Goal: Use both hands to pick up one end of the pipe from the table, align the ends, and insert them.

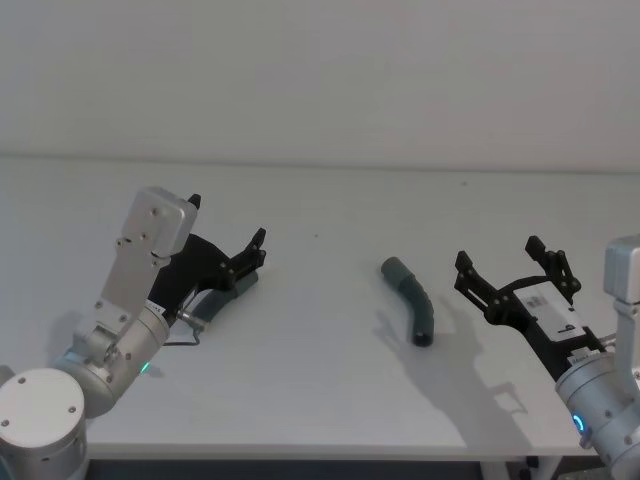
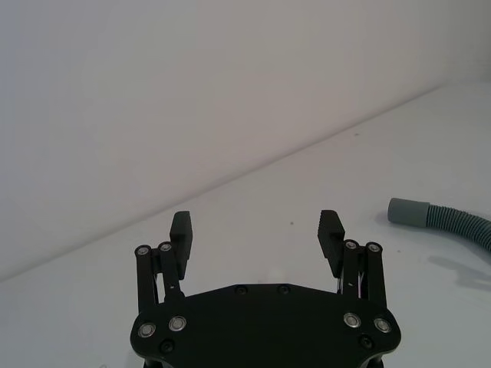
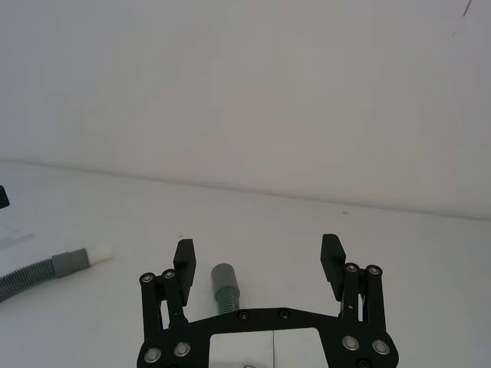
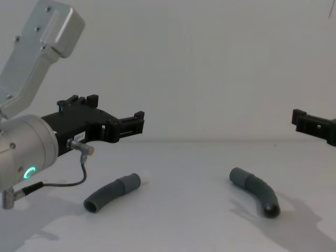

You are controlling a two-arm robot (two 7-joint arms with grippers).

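The left black plastic two-finger gripper (image 2: 257, 226) hangs over the table's left side, jaws wide apart and empty, and a thin grey cable (image 4: 63, 184) loops from its silver wrist. Beneath it lies the short curved dark grey tube piece with a white tip (image 4: 113, 191), largely covered by the gripper in the head view. Well apart, near the middle, lies the second curved dark grey tube piece (image 1: 410, 300), collar pointing away. Just right of it hovers the right black gripper (image 3: 259, 249), jaws apart and empty. The matte white table (image 1: 320, 400) meets a plain white wall (image 1: 320, 70).
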